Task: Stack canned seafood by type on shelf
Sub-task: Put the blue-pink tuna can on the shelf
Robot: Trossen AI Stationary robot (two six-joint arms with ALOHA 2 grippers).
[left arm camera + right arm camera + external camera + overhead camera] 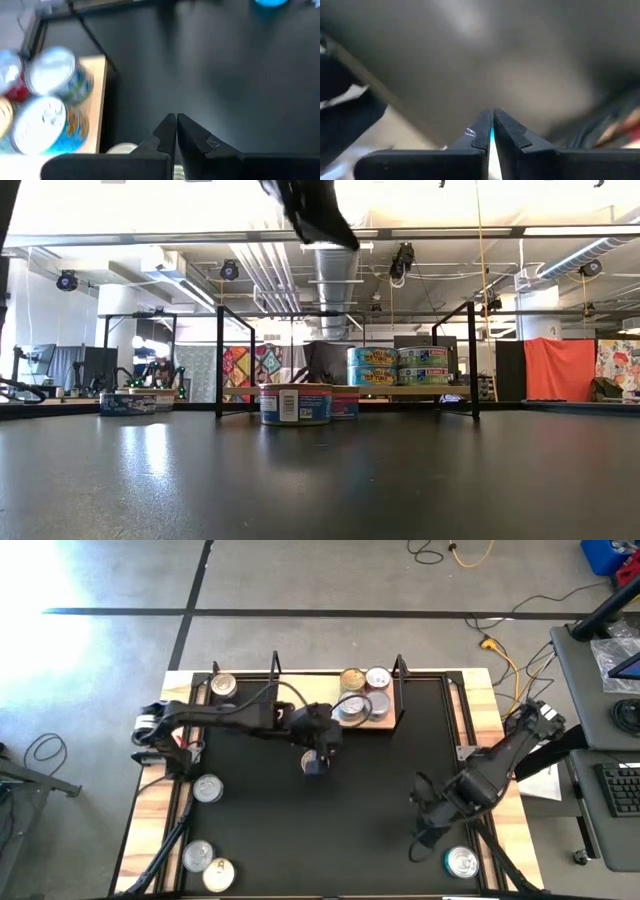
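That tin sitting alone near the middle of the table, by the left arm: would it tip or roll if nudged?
The tin looks squat and flat-bottomed, so it would probably slide, not tip. Upright on the table, it seems unlikely to roll. Its metal lid probably makes it stiff.

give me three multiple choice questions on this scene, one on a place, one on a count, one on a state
1. Where on the shelf do the tins sit?
A. its right end
B. its left end
C. spread along it

2. How many tins lie on the table's front left corner?
A. none
B. two
C. five

3. How is the left gripper?
A. open and empty
B. shut on a tin
C. shut, holding nothing

Answers:
1 A, the high view shows the shelf tins bunched at the right end.
2 B, a silver-lidded tin and a gold-lidded one lie there.
3 C, its wrist view shows the fingers pressed together with nothing between.
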